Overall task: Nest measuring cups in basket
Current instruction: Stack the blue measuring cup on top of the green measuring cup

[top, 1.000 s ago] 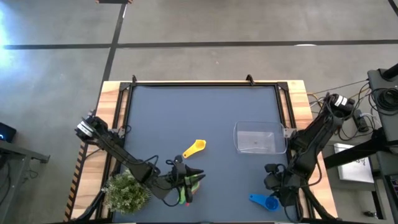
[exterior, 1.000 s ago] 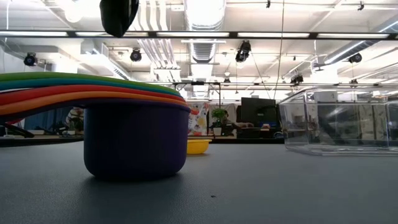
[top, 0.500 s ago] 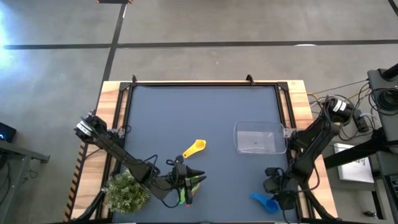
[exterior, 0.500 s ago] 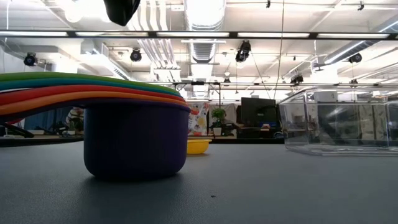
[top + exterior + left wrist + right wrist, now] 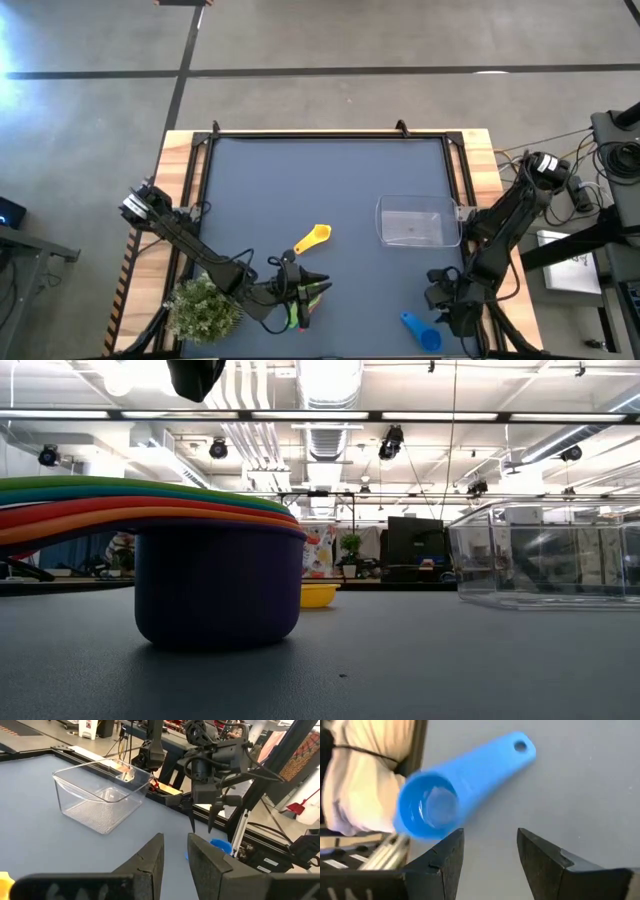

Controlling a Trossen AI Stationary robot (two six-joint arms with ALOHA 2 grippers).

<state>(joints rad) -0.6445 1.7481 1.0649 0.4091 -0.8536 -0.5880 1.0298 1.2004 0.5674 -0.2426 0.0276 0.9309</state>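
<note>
A nested stack of measuring cups (image 5: 218,585) stands on its purple bottom cup near the table's front left; its green and red handles (image 5: 300,308) show from above. My left gripper (image 5: 175,855) hovers above the stack, narrowly open, with nothing between its fingers. A yellow cup (image 5: 315,238) lies alone on the table. The clear basket (image 5: 412,222) stands at the right. A blue cup (image 5: 450,795) lies at the front right corner. My right gripper (image 5: 487,850) hangs open just above it, pointing steeply down.
A green potted plant (image 5: 205,308) stands at the front left corner beside my left arm. The table's raised black frame (image 5: 480,150) runs round the dark mat. Bare mat (image 5: 300,180) lies across the far quarter of the table.
My right wrist has turned a little above the blue cup. The stack, the yellow cup and the basket stay where they were.
</note>
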